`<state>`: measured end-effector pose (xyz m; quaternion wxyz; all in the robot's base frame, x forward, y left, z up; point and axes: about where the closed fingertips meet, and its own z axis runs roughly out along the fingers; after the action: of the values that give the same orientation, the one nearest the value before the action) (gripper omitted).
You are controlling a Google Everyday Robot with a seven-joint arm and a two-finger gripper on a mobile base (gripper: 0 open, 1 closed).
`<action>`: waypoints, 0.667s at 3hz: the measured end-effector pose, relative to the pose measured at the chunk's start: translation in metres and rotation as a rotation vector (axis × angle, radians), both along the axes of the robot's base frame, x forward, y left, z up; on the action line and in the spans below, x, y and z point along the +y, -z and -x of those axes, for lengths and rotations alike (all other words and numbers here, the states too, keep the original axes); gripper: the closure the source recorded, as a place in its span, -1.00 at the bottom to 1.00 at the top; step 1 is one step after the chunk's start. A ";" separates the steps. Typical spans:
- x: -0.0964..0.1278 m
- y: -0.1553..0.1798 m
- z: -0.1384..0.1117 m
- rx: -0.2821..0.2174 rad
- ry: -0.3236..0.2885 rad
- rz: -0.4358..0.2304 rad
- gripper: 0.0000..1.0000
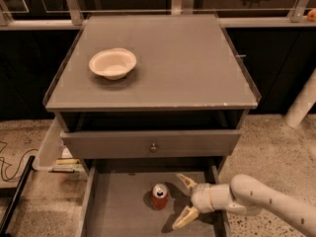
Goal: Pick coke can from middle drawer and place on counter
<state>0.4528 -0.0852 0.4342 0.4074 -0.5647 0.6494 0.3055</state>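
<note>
Red coke can [159, 196] stands upright on the floor of the middle drawer [123, 214], slightly right of centre and clear of both side walls. Camera view, the sole view available: gripper [177, 201] lies inside the drawer toward its right edge, jaws spread wide and facing the can, no contact noted. Fingertips appear to stop just short of the can, though depth is hard to judge. Recommended: advance level toward the left edge until the can sits centred between the fingers, close on its mid-body, then lift straight up, clearing the drawer front [154, 143] above. Counter [192, 58] offers bare surface right of the white bowl [112, 63], which sits near its left edge.
</note>
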 end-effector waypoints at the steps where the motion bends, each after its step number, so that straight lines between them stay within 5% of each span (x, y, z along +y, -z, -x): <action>1: 0.013 0.007 -0.010 -0.004 -0.025 -0.018 -1.00; 2: 0.026 0.010 -0.020 -0.010 -0.044 -0.052 -1.00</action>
<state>0.4732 -0.0589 0.4241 0.4183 -0.5697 0.6266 0.3283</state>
